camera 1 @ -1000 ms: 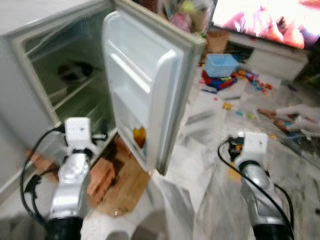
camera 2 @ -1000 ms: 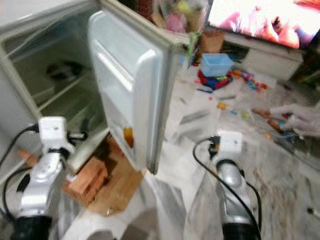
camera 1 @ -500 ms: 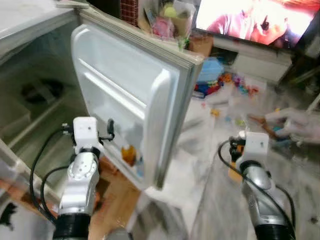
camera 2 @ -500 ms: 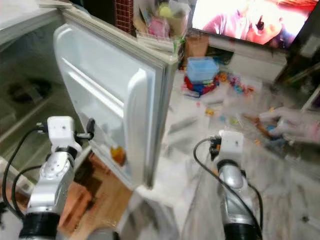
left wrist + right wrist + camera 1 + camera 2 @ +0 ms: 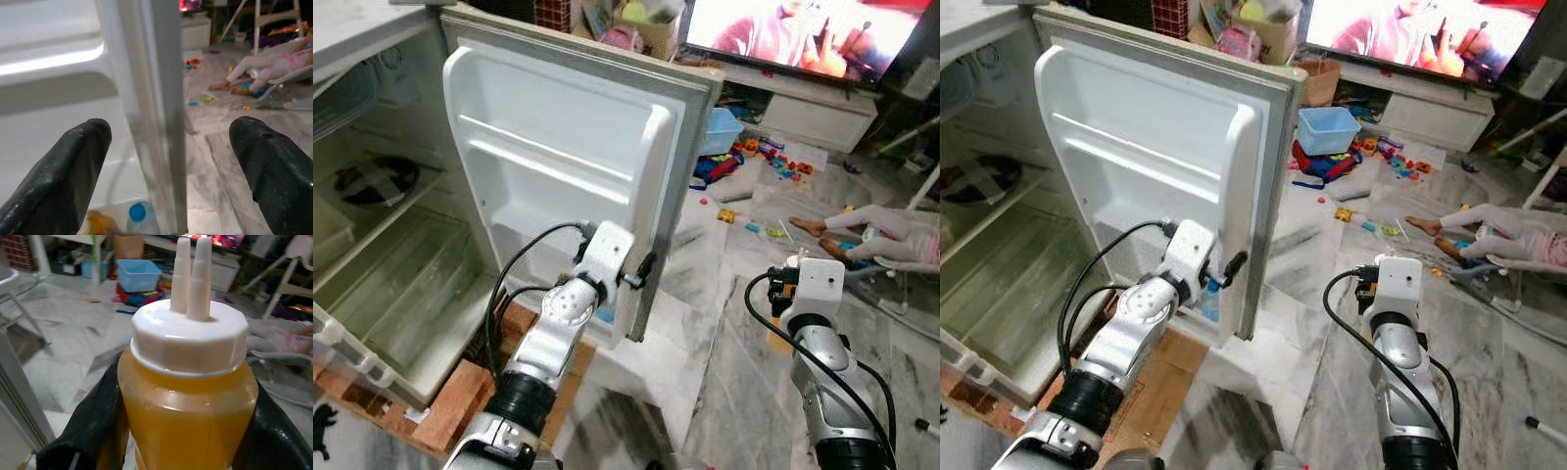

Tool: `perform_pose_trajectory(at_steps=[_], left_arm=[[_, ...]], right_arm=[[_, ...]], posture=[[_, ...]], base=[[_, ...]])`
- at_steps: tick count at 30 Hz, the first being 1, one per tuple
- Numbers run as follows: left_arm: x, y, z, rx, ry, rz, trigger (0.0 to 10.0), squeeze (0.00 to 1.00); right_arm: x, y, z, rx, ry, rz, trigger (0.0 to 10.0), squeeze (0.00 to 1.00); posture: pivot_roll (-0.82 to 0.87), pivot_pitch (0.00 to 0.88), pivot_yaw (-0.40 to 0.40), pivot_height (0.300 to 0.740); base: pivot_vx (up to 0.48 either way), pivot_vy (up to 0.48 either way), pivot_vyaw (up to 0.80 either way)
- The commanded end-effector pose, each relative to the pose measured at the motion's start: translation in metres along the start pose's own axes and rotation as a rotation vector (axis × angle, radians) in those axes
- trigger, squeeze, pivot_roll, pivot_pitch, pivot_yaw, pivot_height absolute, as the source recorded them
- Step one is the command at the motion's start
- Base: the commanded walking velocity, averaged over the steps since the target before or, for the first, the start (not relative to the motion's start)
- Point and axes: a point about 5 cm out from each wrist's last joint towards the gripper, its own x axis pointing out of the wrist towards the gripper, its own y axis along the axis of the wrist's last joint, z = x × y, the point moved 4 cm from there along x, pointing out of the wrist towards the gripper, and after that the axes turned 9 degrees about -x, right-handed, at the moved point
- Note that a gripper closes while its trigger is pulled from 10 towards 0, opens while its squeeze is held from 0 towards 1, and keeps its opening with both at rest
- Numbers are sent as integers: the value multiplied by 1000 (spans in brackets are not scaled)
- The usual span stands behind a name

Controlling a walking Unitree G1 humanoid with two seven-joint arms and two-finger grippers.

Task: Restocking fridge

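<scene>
left gripper has swung in from beside the open white fridge, fingers spread wide astride the white fridge door edge, gripping nothing | door shelf holds a blue-capped bottle (door being steadied for loading, likely) | right gripper clamps the orange squeeze bottle with white twin-nozzle cap, well right of the fridge

— What blocks the way into the fridge?
— The open door stands between the arms. Its edge sits in the gap between the spread fingers of the left gripper.
— Any room on the door?
— The upper door shelves are bare; the bottom one holds a yellow bottle and a blue-capped bottle.
— And inside?
— The glass shelf carries a dark dish; the lower compartment is open.
— The right side?
— Bare marble floor lies near; toys and a person lie well beyond.
</scene>
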Motion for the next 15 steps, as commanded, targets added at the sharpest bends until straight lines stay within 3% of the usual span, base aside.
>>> perform_pose_trajectory(at_steps=[1, 3, 4, 8, 12, 15], left_arm=[[-6, -2, -9, -4, 36, -1, 10000, 0], [-18, -6, -24, -13, 99, 9, 10000, 0], [-35, -11, -42, -23, 176, 18, 10000, 0], [-47, -15, -53, -39, 230, 16, 10000, 0], [-71, -24, -72, -45, 323, 4, 10000, 0], [-80, -27, -81, -54, 373, -7, 10000, 0]], right_arm=[[1, 6, 6, 2, -24, 22, 10000, 0], [0, 6, 5, 6, -25, 22, 10000, 0], [0, 9, 3, 8, -17, 32, 10000, 0], [1, 11, 2, 6, -10, 39, 10000, 0], [7, 20, 0, 16, -3, 57, 10000, 0], [12, 27, -3, 23, 3, 74, 10000, 0]], posture=[[62, 0, -65, 740], [65, 0, -63, 740], [70, 0, -64, 740], [78, 0, -67, 740], [92, 0, -77, 740], [99, 0, -83, 740]], base=[[0, 0, 0], [0, 0, 0], [0, -319, 0], [0, -396, 0], [0, -464, 0], [0, -464, 0]])
